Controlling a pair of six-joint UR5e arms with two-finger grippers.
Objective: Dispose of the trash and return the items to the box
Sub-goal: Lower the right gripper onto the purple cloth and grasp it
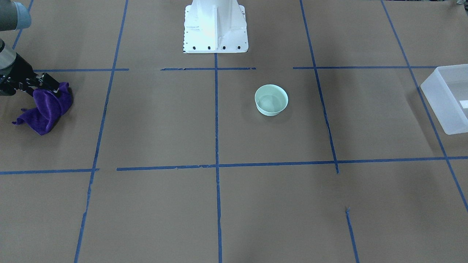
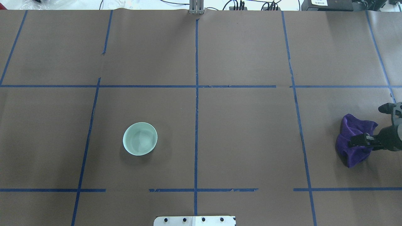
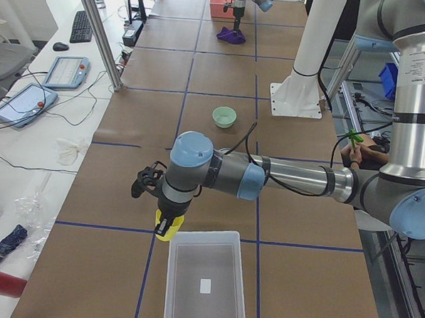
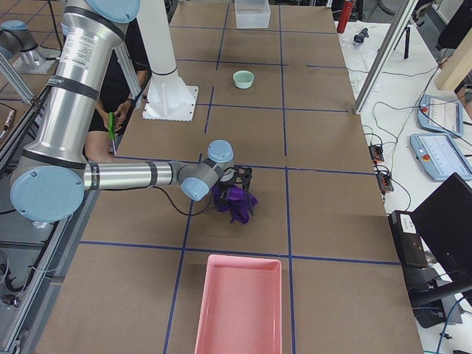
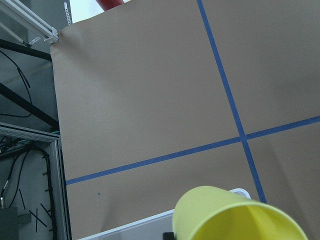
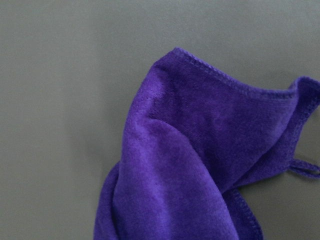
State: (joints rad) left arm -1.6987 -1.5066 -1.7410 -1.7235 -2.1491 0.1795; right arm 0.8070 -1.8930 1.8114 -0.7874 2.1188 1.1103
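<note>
The left claw [image 3: 168, 222] is clamped on the yellow cup [image 3: 166, 231], with the box [image 1: 440, 106] just beyond and below it (the cup looks light and slick, so a wall pinch suits). The mint bowl [image 2: 140, 138] sits well apart from both claws and is probably best gripped by its rim. The right claw [image 2: 361, 141] is open over the limp purple cloth [image 2: 353, 153].

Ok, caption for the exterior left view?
Left gripper holds the yellow cup by a corner of the box, bowl sits mid-table, right gripper open over the purple cloth far behind.
</note>
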